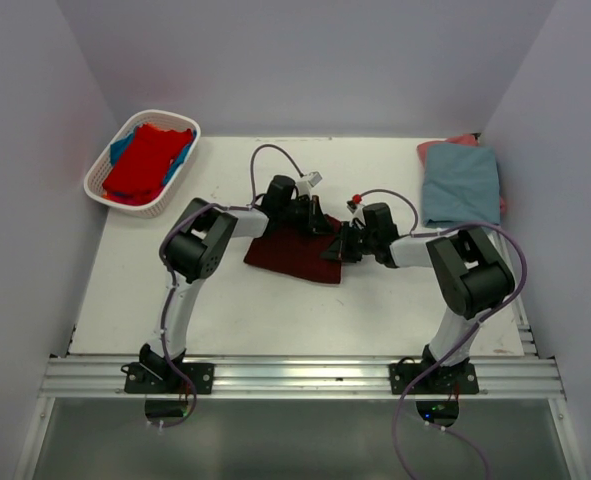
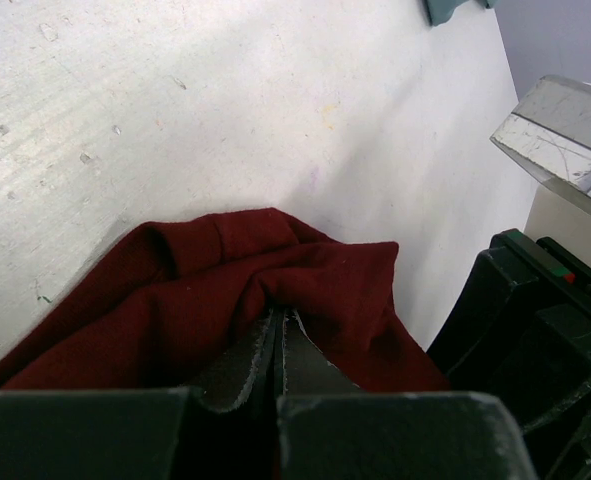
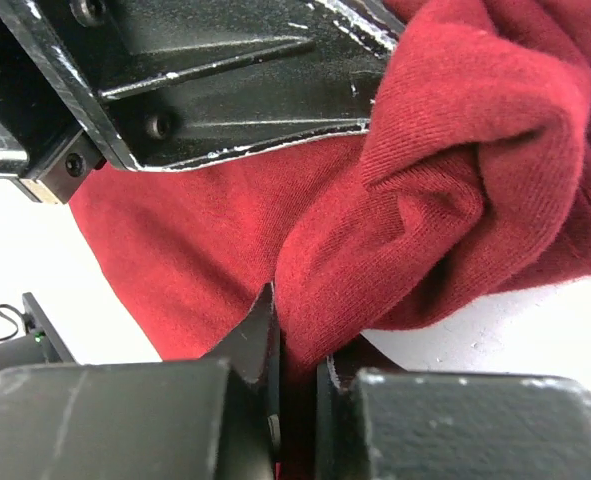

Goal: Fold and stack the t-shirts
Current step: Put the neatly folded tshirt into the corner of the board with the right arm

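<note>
A dark maroon t-shirt (image 1: 293,256) lies partly folded in the middle of the table. My left gripper (image 1: 318,222) is over its far right edge, and my right gripper (image 1: 337,246) is at its right corner. The left wrist view has the left gripper (image 2: 280,318) shut on a bunched ridge of the maroon t-shirt (image 2: 205,290). Seen from the right wrist, the right gripper (image 3: 297,335) pinches a thick fold of the same t-shirt (image 3: 435,150). A folded dusty grey-blue t-shirt (image 1: 460,185) rests on a salmon pink one (image 1: 461,141) at the far right.
A white slatted basket (image 1: 99,181) at the far left holds a bright red t-shirt (image 1: 145,160) and a blue one (image 1: 122,148). The two gripper bodies are nearly touching over the cloth. White walls close in the table on three sides.
</note>
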Tool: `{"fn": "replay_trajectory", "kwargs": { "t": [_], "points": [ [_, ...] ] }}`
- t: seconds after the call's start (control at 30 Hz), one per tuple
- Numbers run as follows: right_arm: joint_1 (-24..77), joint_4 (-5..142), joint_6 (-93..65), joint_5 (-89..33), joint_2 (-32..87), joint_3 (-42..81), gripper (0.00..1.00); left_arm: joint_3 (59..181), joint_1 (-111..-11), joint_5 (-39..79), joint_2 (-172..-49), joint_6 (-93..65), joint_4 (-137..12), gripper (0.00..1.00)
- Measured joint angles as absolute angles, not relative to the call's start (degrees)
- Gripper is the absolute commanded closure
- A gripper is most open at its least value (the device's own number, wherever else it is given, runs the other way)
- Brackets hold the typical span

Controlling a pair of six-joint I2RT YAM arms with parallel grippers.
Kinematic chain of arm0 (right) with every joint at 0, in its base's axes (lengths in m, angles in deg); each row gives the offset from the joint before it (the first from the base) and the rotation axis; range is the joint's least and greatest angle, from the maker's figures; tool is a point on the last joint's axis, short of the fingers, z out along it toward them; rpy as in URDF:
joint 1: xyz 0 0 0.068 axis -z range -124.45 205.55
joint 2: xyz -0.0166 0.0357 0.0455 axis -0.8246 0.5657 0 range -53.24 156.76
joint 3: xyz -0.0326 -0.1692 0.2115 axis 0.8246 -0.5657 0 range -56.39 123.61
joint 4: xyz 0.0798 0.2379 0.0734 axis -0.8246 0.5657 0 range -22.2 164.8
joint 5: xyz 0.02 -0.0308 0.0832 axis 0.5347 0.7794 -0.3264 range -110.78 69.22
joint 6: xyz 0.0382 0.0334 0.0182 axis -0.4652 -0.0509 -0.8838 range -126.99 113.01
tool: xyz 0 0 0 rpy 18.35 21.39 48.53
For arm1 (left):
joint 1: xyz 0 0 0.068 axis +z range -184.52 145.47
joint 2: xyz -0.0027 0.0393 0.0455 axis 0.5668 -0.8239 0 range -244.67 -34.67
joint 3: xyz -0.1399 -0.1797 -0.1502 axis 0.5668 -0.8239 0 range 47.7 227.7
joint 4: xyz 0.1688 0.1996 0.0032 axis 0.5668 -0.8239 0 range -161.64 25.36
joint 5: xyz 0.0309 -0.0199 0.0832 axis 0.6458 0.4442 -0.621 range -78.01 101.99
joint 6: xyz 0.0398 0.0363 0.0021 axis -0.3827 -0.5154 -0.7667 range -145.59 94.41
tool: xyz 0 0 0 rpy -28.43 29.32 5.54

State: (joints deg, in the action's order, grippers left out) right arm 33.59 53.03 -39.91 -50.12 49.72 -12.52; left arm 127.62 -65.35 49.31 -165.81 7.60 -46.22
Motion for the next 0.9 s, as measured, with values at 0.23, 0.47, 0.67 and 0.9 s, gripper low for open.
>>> {"fn": "replay_trajectory", "kwargs": {
  "t": [0.23,0.47,0.67,0.9],
  "points": [
    [33.4,54.3,-41.6,-49.6,49.4,-12.0,1.0,126.7,-65.0,49.5,-165.1,7.8,-46.0,1.0],
    [34.3,61.1,-43.4,-49.0,44.8,-11.9,1.0,123.7,-60.3,48.4,-158.3,7.3,-52.4,0.6],
    [42.4,62.9,-47.0,-50.4,36.9,-10.0,1.0,121.4,-51.1,43.5,-140.8,8.5,-55.1,0.25],
    [50.9,57.6,-54.9,-51.8,36.7,-1.4,1.0,112.3,-49.8,41.4,-121.3,11.2,-51.7,0.25]
  ]
}}
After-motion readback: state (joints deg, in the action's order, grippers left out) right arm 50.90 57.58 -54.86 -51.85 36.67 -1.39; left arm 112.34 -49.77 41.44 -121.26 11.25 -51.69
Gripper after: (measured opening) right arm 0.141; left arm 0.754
